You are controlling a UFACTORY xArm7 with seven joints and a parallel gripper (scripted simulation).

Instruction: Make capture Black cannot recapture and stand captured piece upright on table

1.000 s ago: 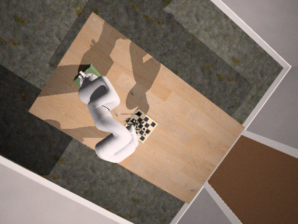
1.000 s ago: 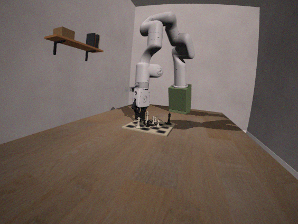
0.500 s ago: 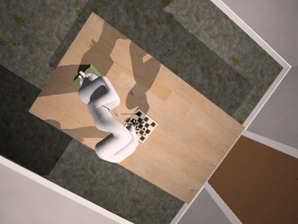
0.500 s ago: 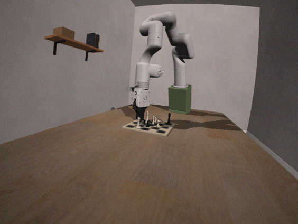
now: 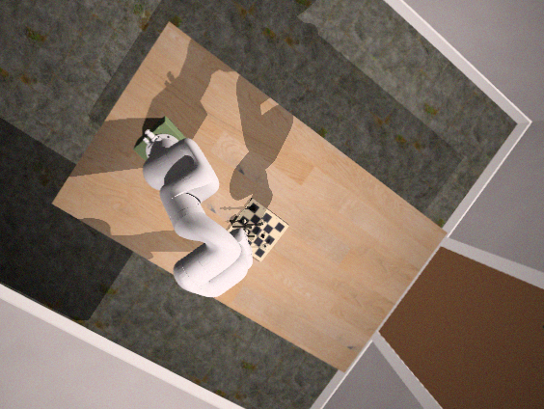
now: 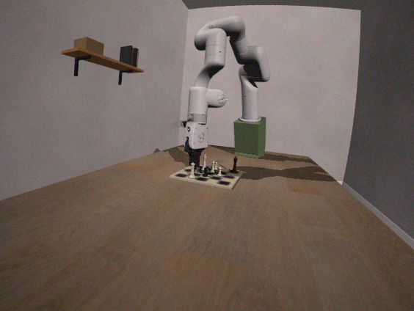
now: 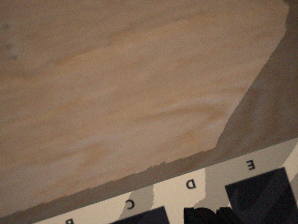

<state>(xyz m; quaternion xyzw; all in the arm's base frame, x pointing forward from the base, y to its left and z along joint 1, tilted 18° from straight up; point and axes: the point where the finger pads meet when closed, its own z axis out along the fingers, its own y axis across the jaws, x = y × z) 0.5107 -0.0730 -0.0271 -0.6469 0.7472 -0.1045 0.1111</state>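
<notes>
While my hand [image 6: 193, 161] hangs low over the board [image 6: 227, 183], its fingers squeeze a dark chess piece [image 7: 206, 216].

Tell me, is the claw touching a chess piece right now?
Touching. In the exterior view the claw is down among the pieces on the board, shut on a dark piece the wrist view partly shows.

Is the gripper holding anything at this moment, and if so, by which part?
Yes: the gripper is shut on a dark chess piece at the board's edge. Which part it grips cannot be told.
</notes>
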